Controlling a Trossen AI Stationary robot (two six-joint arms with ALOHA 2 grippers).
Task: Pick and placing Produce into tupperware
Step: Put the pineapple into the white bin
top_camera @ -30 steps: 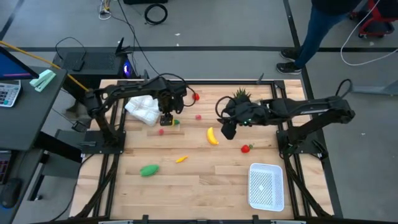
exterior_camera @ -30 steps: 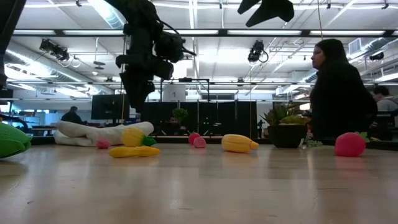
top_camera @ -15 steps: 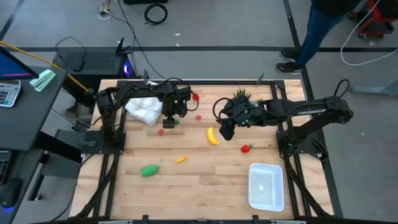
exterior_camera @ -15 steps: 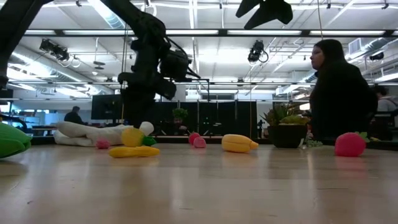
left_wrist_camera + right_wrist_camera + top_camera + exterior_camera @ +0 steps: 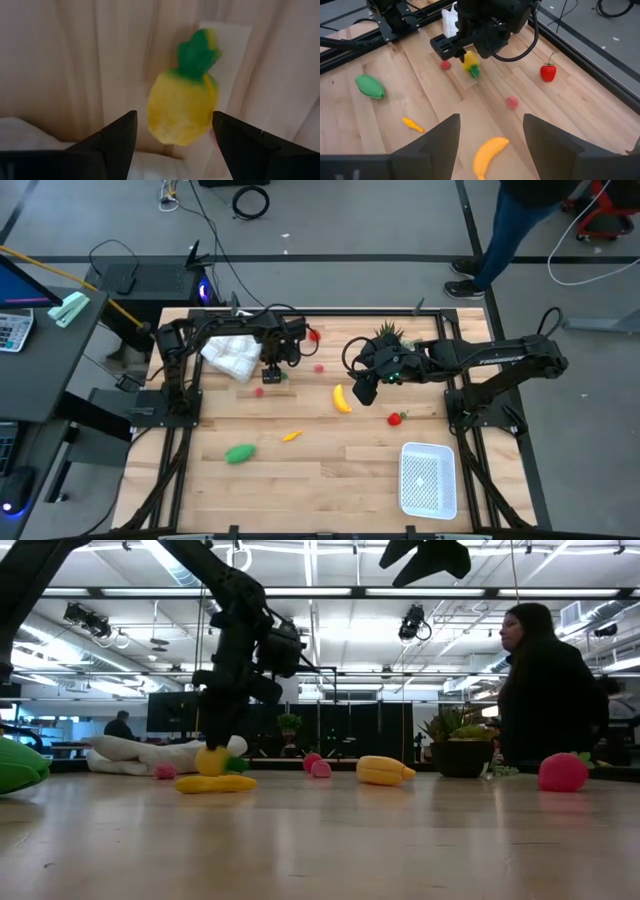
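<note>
My left gripper (image 5: pixel 172 145) is open and low over a small yellow pineapple toy with green leaves (image 5: pixel 182 107), one finger on each side and a clear gap only to the left one. In the high view the gripper (image 5: pixel 270 370) stands by the white cloth. The pineapple (image 5: pixel 212 762) lies on its side on the table. My right gripper (image 5: pixel 364 390) is open and hovers beside the yellow banana (image 5: pixel 342 398), which lies flat (image 5: pixel 487 155). The white tupperware (image 5: pixel 428 478) sits near the table's near right corner.
A green oblong piece (image 5: pixel 240 452), a small orange piece (image 5: pixel 291 436), a red strawberry (image 5: pixel 397 418), a red tomato (image 5: pixel 315 335) and two pink pieces (image 5: pixel 259 391) (image 5: pixel 319 366) lie scattered. The white cloth (image 5: pixel 230 355) and the potted plant (image 5: pixel 388 335) sit near the far edge. A person (image 5: pixel 540 690) stands beyond the table.
My left gripper has come down toward the pineapple toy, from well above it to the table top, and stays open. The pineapple has not moved.
</note>
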